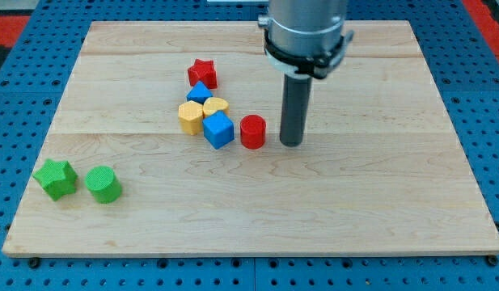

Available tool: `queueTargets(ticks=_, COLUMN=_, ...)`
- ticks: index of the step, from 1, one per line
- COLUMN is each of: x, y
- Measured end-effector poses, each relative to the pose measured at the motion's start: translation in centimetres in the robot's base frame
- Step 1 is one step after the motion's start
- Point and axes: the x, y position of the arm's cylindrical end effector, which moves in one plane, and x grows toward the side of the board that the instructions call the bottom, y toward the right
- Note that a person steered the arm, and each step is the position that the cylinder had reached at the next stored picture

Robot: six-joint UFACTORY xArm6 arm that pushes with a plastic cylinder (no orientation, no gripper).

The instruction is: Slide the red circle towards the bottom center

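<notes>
Red circle (252,131) sits near the middle of the wooden board (378,210), and the tip (291,144) stands just to its right, close but seemingly not touching. No jaws on this arm, only a bare dark rod, so it holds nothing. On the circle's left, just beside it, is a blue cube (219,129), with a yellow hexagon (190,117), a yellow rounded block (216,106), a smaller blue block (200,92) and a red star (202,73) bunched further left and farther back. Way off at the near left, a green star (55,178) and green cylinder (103,183) wait well apart from the action. By the look of it this is the approach step: the push hasn't started. Pushing from here would shove the circle left into the cube, so the tip likely needs to swing round to the circle's far side, then drive it toward the near edge, centre.
</notes>
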Motion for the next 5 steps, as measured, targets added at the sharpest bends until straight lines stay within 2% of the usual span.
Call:
queueTargets(ticks=1, x=-2.3, y=3.0)
queueTargets(ticks=2, x=-7.8, y=3.2)
queueTargets(ticks=3, x=-9.0, y=0.6)
queueTargets(ticks=5, x=-7.6, y=-5.9)
